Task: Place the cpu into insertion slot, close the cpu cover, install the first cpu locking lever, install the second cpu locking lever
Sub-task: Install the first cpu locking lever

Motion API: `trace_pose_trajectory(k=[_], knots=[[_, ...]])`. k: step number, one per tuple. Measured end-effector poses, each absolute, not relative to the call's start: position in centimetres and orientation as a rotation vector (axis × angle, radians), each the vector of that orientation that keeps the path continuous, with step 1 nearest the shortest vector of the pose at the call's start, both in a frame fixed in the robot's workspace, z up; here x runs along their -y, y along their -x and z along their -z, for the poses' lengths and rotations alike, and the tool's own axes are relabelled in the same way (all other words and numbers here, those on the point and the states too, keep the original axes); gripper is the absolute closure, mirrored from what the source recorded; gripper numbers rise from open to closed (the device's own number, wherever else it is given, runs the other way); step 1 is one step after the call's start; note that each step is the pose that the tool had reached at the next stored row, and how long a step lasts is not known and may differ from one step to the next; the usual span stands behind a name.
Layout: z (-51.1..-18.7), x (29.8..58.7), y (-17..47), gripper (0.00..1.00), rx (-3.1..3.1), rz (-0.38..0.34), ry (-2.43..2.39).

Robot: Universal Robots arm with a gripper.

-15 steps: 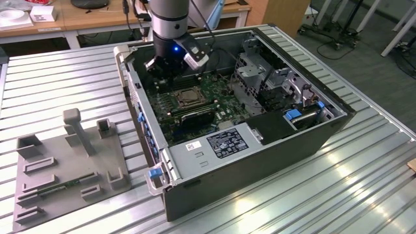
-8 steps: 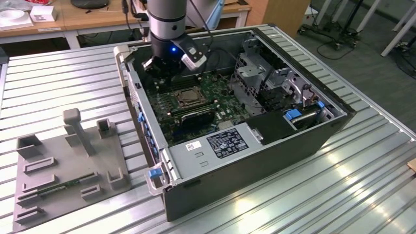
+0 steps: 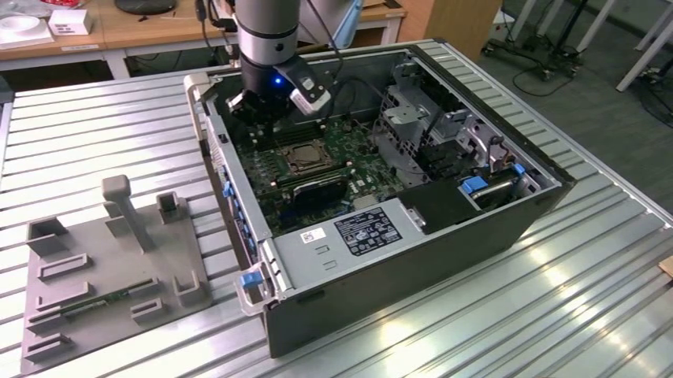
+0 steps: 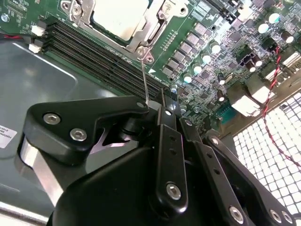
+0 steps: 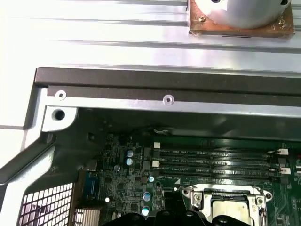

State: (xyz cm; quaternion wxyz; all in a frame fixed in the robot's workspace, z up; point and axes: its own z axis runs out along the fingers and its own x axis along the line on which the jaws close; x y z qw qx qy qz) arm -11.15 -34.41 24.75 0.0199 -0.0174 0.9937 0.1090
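Lever stands thin from the cover's corner into our end effector, which pinches its tip; we see the cpu under that cover, mid-board, just beyond its grip.

The tan-silver cpu lies flat in the insertion slot; the silvery cpu cover is shut around it; one thin locking lever stands raised.

cpu partly beyond frame edge
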Motion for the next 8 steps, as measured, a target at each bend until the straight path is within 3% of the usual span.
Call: trace_pose_trajectory(k=[8], knots=[[-24.74, 34.41, 11.82, 0.89, -3.081, -0.339, 0.054]])
